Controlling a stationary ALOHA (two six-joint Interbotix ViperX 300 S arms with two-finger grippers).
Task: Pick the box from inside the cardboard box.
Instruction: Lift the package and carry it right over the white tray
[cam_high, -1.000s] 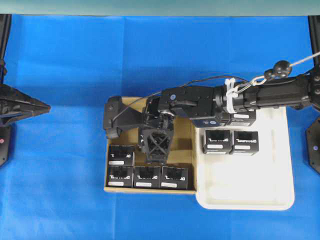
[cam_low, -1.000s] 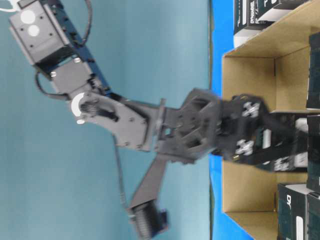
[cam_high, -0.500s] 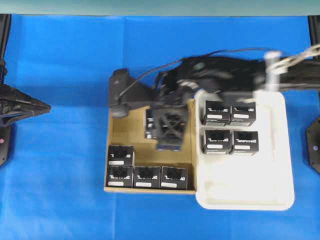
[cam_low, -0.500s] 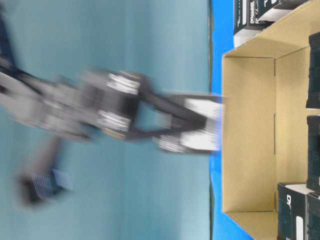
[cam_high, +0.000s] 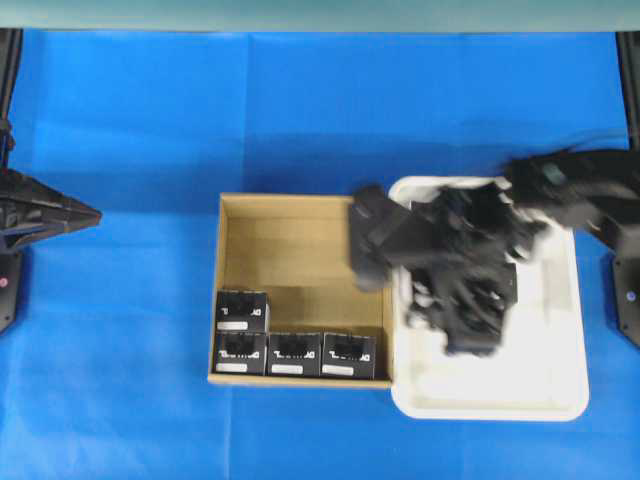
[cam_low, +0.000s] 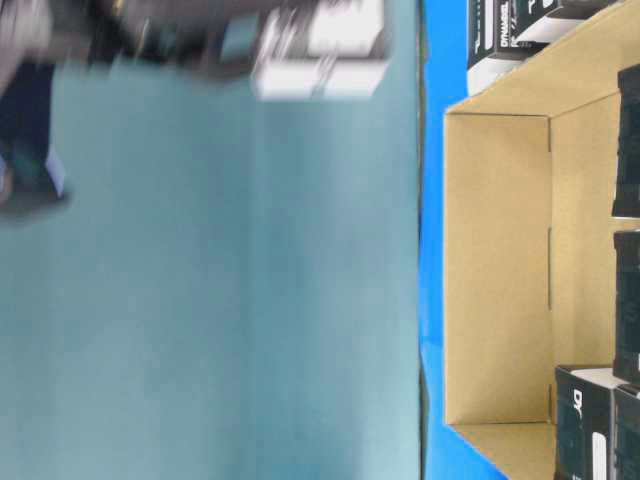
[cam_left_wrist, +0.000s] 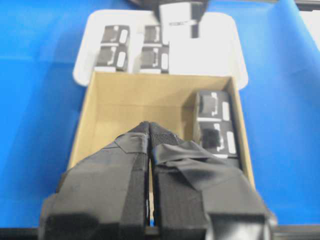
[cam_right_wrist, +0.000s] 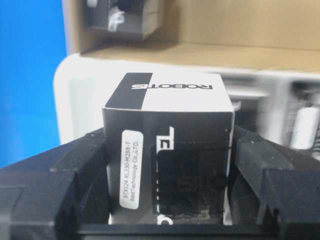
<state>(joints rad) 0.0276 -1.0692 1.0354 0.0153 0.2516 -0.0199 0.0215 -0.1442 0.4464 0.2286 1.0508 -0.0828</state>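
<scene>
Both arms are built in matte black; the left gripper's fingers (cam_left_wrist: 125, 185) are wrapped in creased black tape.

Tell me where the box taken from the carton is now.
The box sits between the right claw fingers in the right wrist view; overhead, that claw is over the white tray, right of the carton.

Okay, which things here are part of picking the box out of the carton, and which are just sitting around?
Job:
- box, held by the right gripper
- carton

Lying about:
- white tray
- four boxes left in the carton
- left gripper, shut and idle
- blue cloth
</scene>
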